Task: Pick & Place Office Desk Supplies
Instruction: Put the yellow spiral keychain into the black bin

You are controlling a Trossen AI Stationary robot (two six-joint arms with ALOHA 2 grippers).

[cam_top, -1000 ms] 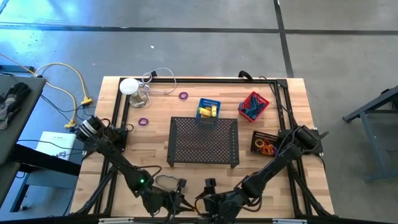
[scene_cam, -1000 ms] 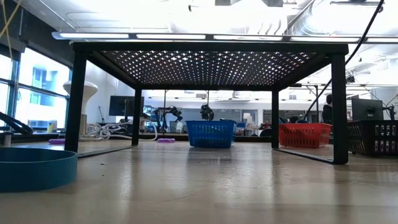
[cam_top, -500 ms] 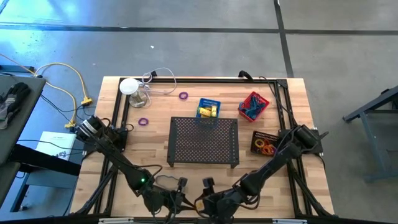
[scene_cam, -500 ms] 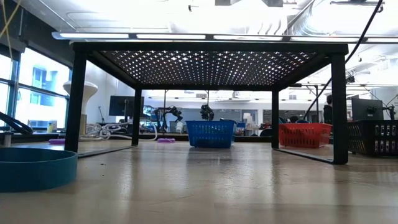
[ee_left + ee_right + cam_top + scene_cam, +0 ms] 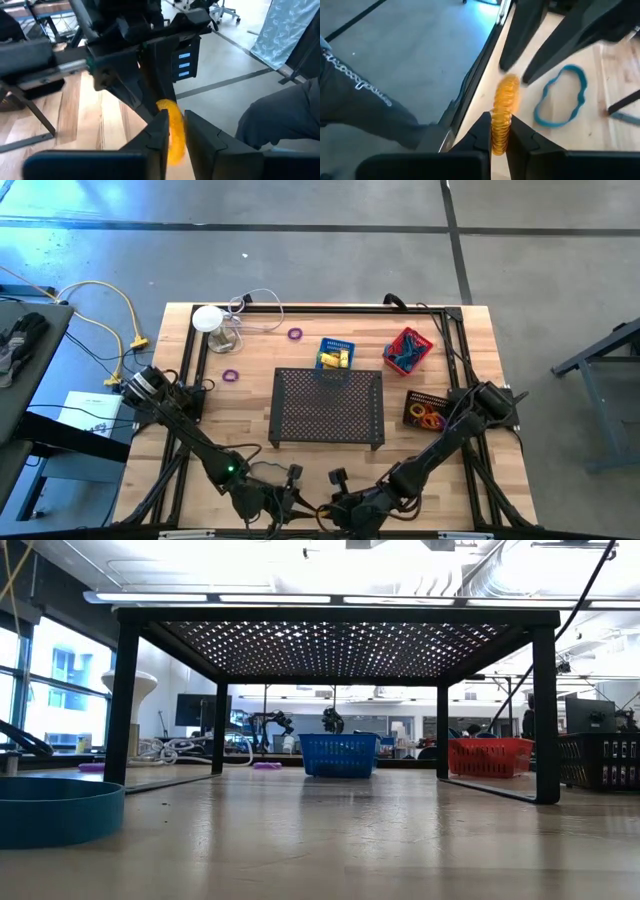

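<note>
At the near edge of the bench, both claws meet on one orange ring: the right claw is pinched tight on it, and the left claw holds a narrow gap with the ring between its fingers. A blue rubber band lies on the wood just beyond. Farther back stand the black mesh stand, a blue basket, a red basket and a black basket, with two purple rings loose on the left side.

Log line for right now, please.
stage: handover at near table edge | item: orange ring | right gripper: shut on it | left gripper: around it
</note>
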